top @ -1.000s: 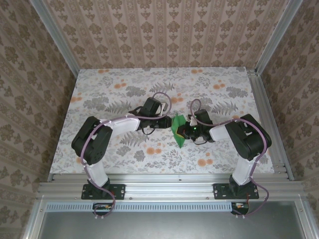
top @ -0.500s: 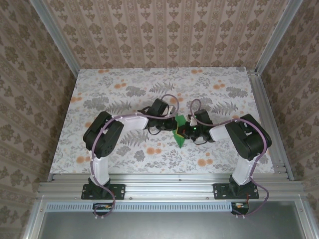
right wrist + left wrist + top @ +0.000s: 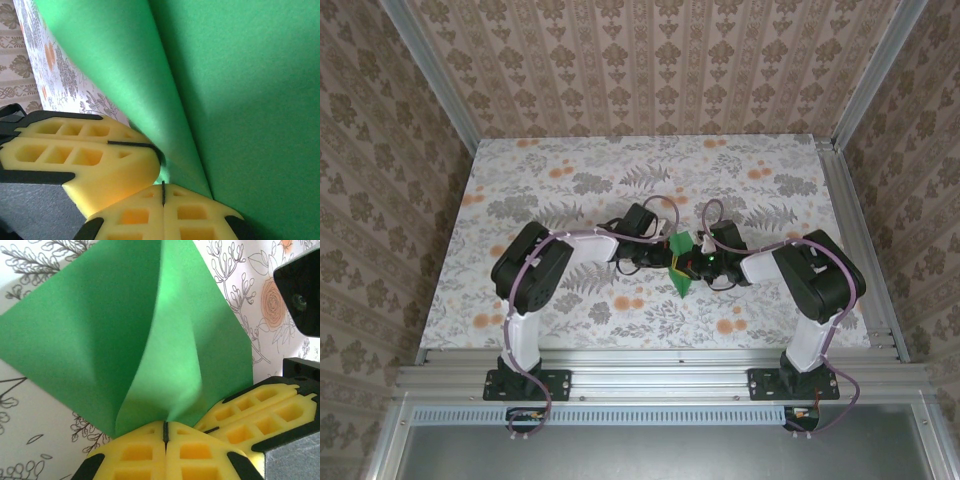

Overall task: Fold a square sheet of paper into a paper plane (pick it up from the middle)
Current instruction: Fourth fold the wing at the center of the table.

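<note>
At the middle of the floral tabletop, between your two arms, the square sheet of paper stands up as a small, bright-green creased shape. Your left pincer is pressed together on one edge of it. The left wrist view shows its yellow fingertips meeting, with the green sheet running into the seam between them. Your right pincer is likewise closed, pinching the sheet from the other side. The two pincers sit just beside each other, nearly touching. The paper bows away from both grips in a soft, curved fold and seems partly lifted off the tabletop.

Judging from that curve, the sheet is very light, thin and limp. It will bend wherever you push it and keep any crease you press in. It could tear or crumple if the pincers pull apart, and it may slip between the pads. Take hold close to the fold line near the middle, with only a narrow strip in the jaws. Move both arms together so the sheet is not stretched.
</note>
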`<state>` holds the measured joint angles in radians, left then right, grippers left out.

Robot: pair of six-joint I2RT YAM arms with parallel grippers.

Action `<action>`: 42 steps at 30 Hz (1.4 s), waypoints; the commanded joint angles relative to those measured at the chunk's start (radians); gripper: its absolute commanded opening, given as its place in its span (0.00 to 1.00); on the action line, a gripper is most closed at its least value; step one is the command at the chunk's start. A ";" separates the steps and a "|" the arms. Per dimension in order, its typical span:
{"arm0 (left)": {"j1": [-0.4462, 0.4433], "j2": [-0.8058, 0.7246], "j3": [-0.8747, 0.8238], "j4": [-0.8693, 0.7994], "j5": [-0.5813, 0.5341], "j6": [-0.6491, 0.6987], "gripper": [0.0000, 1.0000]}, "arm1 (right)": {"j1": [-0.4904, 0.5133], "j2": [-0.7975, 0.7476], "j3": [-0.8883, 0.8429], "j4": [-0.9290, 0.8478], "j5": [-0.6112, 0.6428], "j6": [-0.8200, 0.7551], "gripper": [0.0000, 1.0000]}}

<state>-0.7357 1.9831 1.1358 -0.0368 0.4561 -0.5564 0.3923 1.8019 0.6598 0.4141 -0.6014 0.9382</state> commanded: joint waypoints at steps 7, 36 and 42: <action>0.006 0.043 -0.004 -0.134 -0.064 0.088 0.04 | 0.008 -0.031 -0.035 -0.142 0.040 -0.022 0.00; 0.006 0.109 0.010 -0.184 -0.069 0.131 0.03 | 0.025 -0.148 -0.114 -0.041 0.000 0.056 0.04; 0.007 0.115 0.016 -0.190 -0.067 0.134 0.02 | 0.025 -0.145 -0.118 -0.015 -0.014 0.064 0.04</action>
<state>-0.7315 2.0083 1.1816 -0.1066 0.4728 -0.4500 0.4114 1.6539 0.5392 0.3584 -0.5961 0.9905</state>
